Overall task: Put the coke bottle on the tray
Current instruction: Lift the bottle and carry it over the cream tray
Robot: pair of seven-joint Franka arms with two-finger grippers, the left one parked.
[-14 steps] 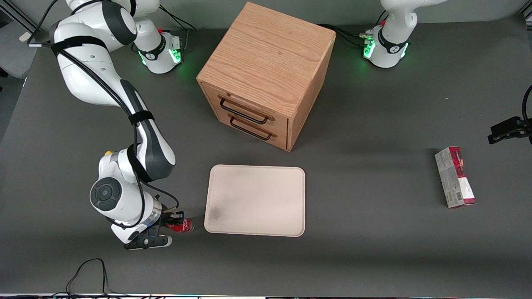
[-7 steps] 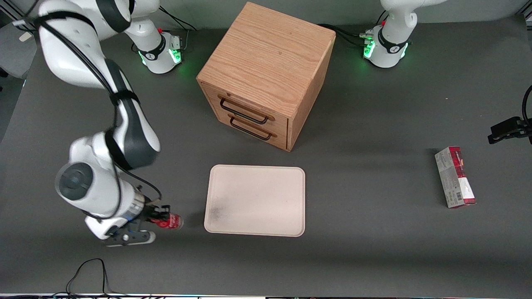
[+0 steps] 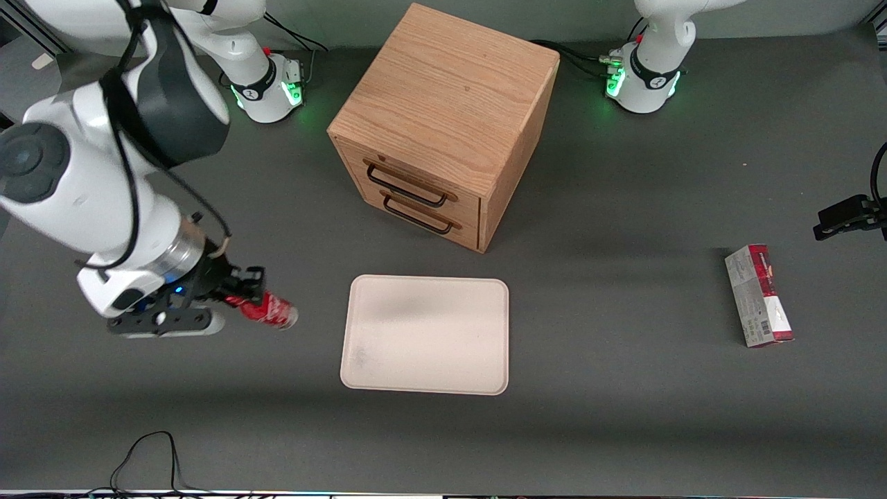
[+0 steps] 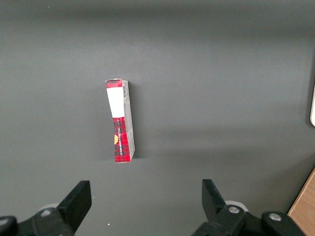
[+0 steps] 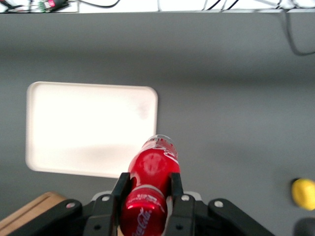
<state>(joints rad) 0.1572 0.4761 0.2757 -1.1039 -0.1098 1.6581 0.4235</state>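
Note:
The coke bottle [image 3: 269,310] is small and red with white script. It hangs lying sideways in my right gripper [image 3: 244,299], raised above the table, beside the tray toward the working arm's end. In the right wrist view the two black fingers [image 5: 121,189] clamp the bottle [image 5: 150,184] near its capped end, its base pointing at the tray [image 5: 74,128]. The tray [image 3: 443,346] is a cream rectangle with rounded corners, a low rim and a grey smudge in one corner. It lies flat in front of the oak cabinet, with nothing on it.
An oak two-drawer cabinet [image 3: 443,118] stands farther from the front camera than the tray. A red-and-grey carton [image 3: 758,296] lies toward the parked arm's end and shows in the left wrist view [image 4: 120,120]. A small yellow lump [image 5: 303,192] lies on the table near the gripper.
My right gripper has lifted the bottle off the table and carried it up and away from the front camera. The arm has swung higher. The tray has not moved.

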